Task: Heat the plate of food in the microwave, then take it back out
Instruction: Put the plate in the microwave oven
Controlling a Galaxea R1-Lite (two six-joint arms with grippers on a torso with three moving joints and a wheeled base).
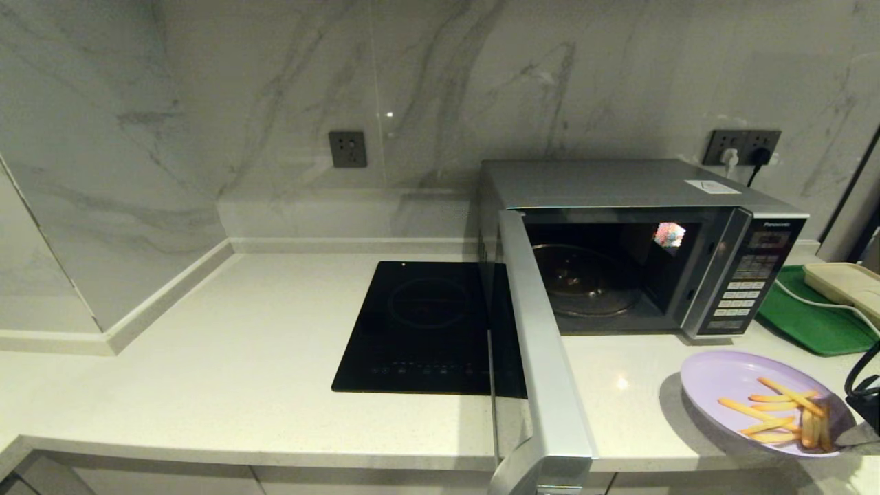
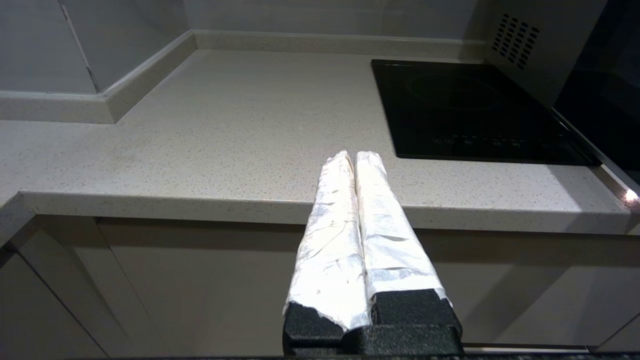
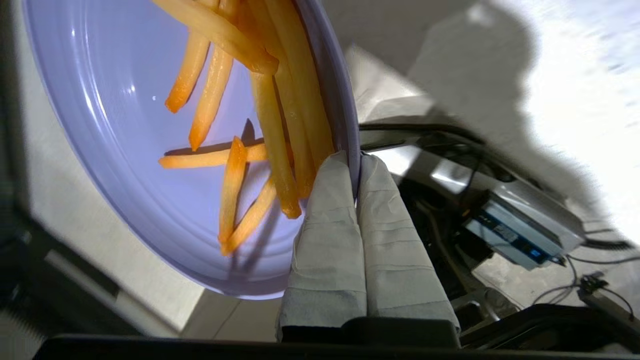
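Right hand: [image 3: 356,172] nearest the lens in its wrist view, fingers pinched on the near rim of the plate [image 3: 150,165], one above the rim and one below.
Plate: pale lilac, carrying the fries [image 3: 260,125]; in the head view it sits at the counter's front right [image 1: 729,378], apparently raised a little, judging by the shadow under it. It is in front of the microwave and still outside it.
Fries: bunched toward the gripped edge, some touching the upper finger.
Microwave: [image 1: 619,185] door [image 1: 543,357] swung fully open toward the front edge; the turntable [image 1: 584,282] inside is bare.
Left hand: [image 2: 352,157] parked off the counter's front edge, left of the cooktop [image 1: 426,323], fingers pressed together and holding nothing.
Done: door opened, plate gripped.
Left: by my reading nearly all of it: carry the plate in, close the door, run the heating, reopen, bring the plate back out.
Beside: green tray [image 1: 811,323] right of the microwave.
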